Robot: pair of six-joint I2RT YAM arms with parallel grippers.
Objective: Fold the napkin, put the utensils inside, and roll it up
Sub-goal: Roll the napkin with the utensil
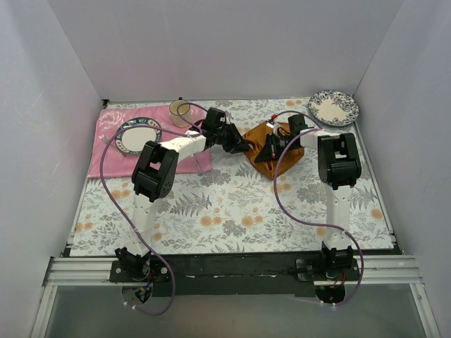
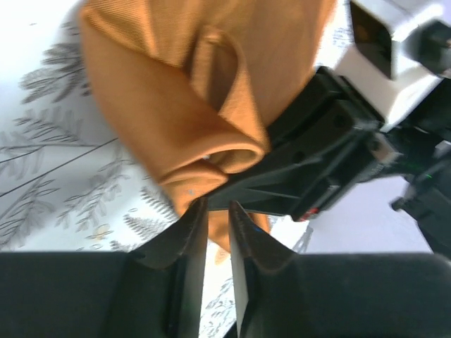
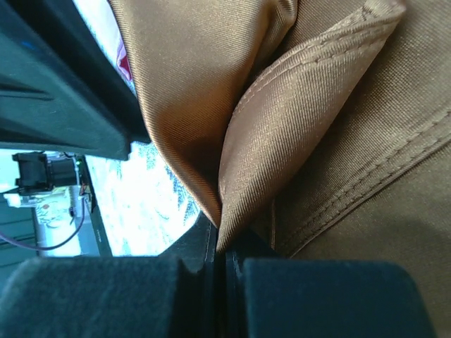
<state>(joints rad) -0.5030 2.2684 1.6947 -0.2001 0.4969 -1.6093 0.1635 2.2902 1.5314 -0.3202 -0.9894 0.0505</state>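
The rust-orange napkin (image 1: 255,135) lies bunched at the back middle of the table, between my two grippers. My right gripper (image 1: 270,151) is shut on a folded edge of it; in the right wrist view the cloth (image 3: 317,120) runs down into the closed jaws (image 3: 220,236). My left gripper (image 1: 244,148) is at the napkin's left side. In the left wrist view its jaws (image 2: 218,211) stand a narrow gap apart with nothing between them, just below a rolled fold of the napkin (image 2: 176,105). The right gripper's black body (image 2: 317,155) is close behind. The white ceramic spoon is not visible.
A pink placemat (image 1: 106,151) at the back left holds a blue-rimmed plate (image 1: 137,135). A beige cup (image 1: 180,113) stands behind it. A blue-patterned plate (image 1: 333,107) sits at the back right corner. White walls close in three sides of the floral tablecloth (image 1: 232,211).
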